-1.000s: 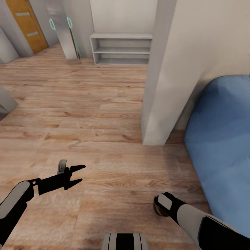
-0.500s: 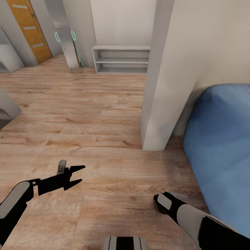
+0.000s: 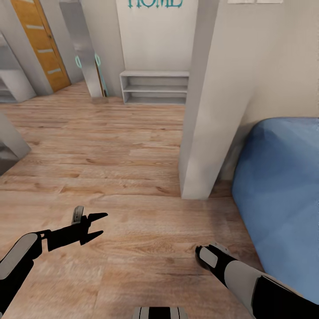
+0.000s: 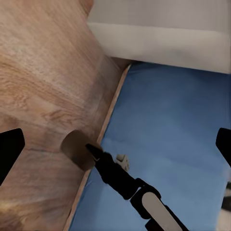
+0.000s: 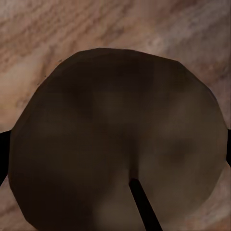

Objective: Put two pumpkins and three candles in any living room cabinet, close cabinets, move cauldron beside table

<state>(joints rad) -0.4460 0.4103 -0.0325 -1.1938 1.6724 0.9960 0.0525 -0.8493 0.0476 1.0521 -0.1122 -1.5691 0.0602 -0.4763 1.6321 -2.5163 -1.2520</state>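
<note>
left gripper (image 3: 99,223) – jaws apart, empty | right gripper (image 4: 91,153) – clamps a candle (image 5: 118,144) | grey shelf unit (image 3: 155,87) – bare

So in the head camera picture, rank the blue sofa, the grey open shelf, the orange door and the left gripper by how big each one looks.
Largest to smallest, as they look:
1. blue sofa
2. grey open shelf
3. orange door
4. left gripper
Shelf and door look close in size. Both stand far back, so apparent size understates them.
</note>
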